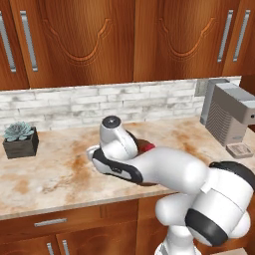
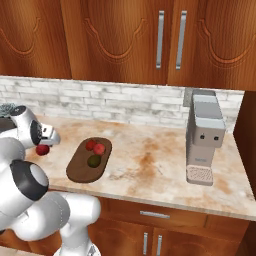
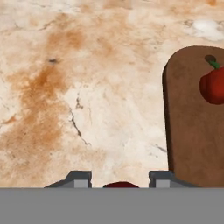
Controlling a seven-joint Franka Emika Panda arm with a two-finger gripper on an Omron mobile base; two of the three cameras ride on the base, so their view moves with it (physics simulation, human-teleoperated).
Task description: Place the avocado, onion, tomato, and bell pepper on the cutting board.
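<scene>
The dark brown oval cutting board (image 2: 80, 172) (image 3: 192, 144) lies on the marble counter. On it rest the dark green avocado (image 2: 94, 160), a red bell pepper with a green stem (image 3: 213, 85) (image 2: 91, 145), and a second, lighter red round item (image 2: 99, 148). My gripper (image 2: 44, 144) (image 3: 120, 178) hangs over the counter just left of the board. It is shut on a dark red round item (image 2: 42, 149) (image 3: 121, 185) (image 1: 147, 146). Whether that item is the onion or the tomato I cannot tell.
A grey coffee machine (image 2: 204, 137) (image 1: 226, 117) stands at the counter's right end. A potted succulent in a dark box (image 1: 21, 139) sits at the far left. A white brick backsplash closes the back, and the counter's front edge runs above the drawers.
</scene>
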